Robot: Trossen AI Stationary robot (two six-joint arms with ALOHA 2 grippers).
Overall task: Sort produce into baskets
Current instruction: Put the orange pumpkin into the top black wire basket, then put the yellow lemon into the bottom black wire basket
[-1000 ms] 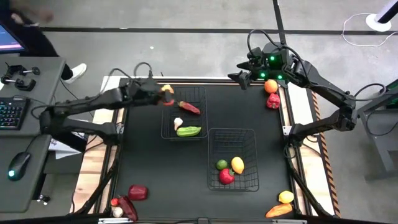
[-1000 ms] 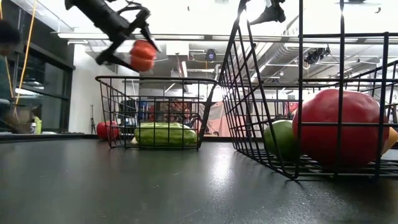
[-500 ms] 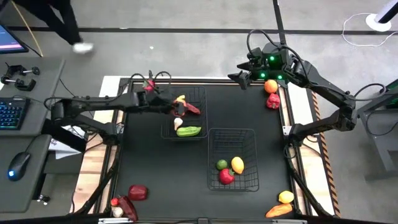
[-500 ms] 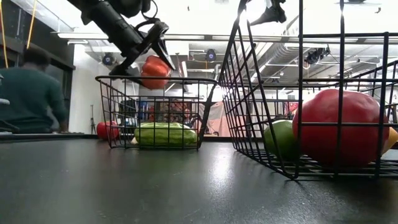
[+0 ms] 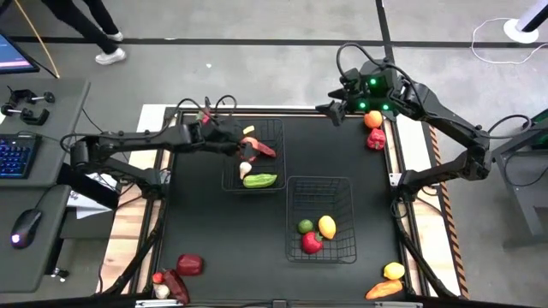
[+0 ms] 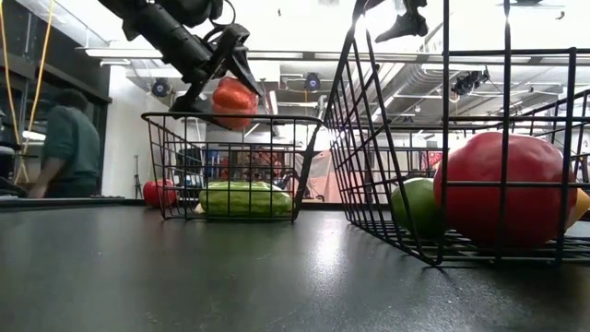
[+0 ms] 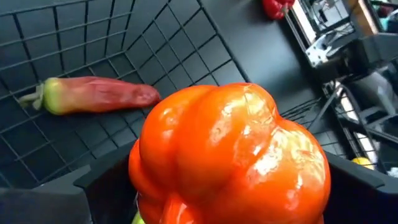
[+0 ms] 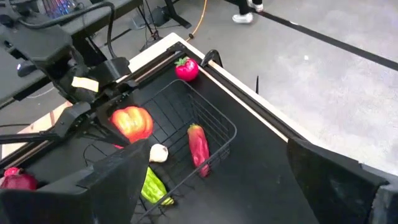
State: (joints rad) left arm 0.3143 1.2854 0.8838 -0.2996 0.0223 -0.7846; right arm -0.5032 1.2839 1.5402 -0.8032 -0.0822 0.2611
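Advanced over the far basket (image 5: 276,128), left gripper (image 5: 237,139) clamps an orange pepper (image 6: 233,100) above chili (image 5: 261,148), garlic (image 5: 245,170), cucumber (image 5: 259,180); right gripper (image 5: 330,109) spread wide.

Keyboard (image 5: 17,156), mouse (image 5: 25,228), walking person (image 5: 79,24).

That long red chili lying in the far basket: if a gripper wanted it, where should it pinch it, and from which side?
Probably across the middle of the red chili, coming straight down from above. It lies flat on the floor of the far basket, long and slim, so fingers closing across its narrow width should fit. The wire walls block any sideways approach, and the tapered ends could slip out.
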